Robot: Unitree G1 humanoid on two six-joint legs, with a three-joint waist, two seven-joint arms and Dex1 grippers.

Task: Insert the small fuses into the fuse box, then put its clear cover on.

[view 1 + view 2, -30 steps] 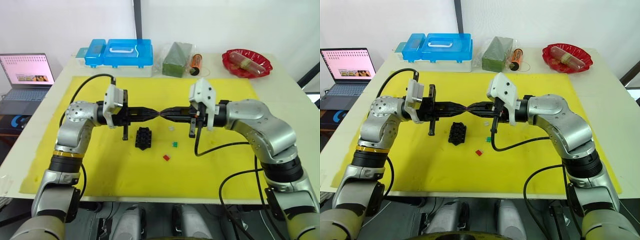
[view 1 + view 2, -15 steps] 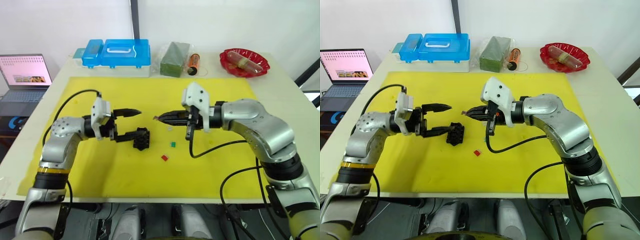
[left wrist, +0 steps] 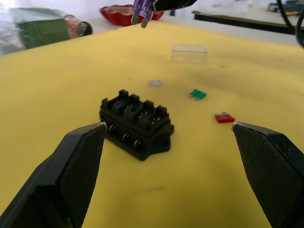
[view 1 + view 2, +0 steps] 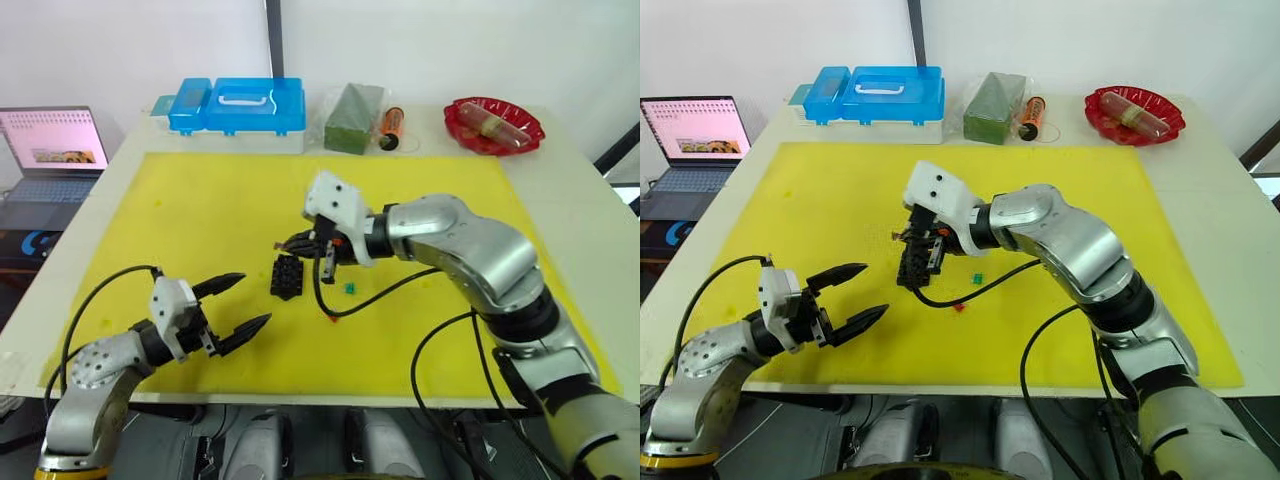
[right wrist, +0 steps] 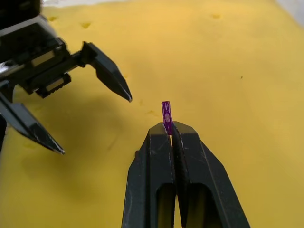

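Pulling back toward your own side of the yellow mat (image 4: 200,200), your left gripper (image 4: 243,304) has let go of its half of the handover and now sits well clear of the fuse box (image 4: 287,276), fingers spread wide and empty. Your right gripper (image 5: 167,127) has swung in from where the two met a second ago and hangs just above the fuse box, fingers pressed together on the purple fuse (image 5: 166,116), whose two blades point down (the left wrist view shows this best). So the handover looks finished and the first insertion is next: line the blades up with an open slot before you lower. Nothing steadies the fuse box now, so a skewed push could slide or tip it. The green fuse (image 3: 198,94), red fuse (image 3: 222,117) and pale grey fuse (image 3: 154,83) lie loose on the mat just beyond the fuse box, and the clear cover (image 3: 189,54) stands a little farther off, all untouched.
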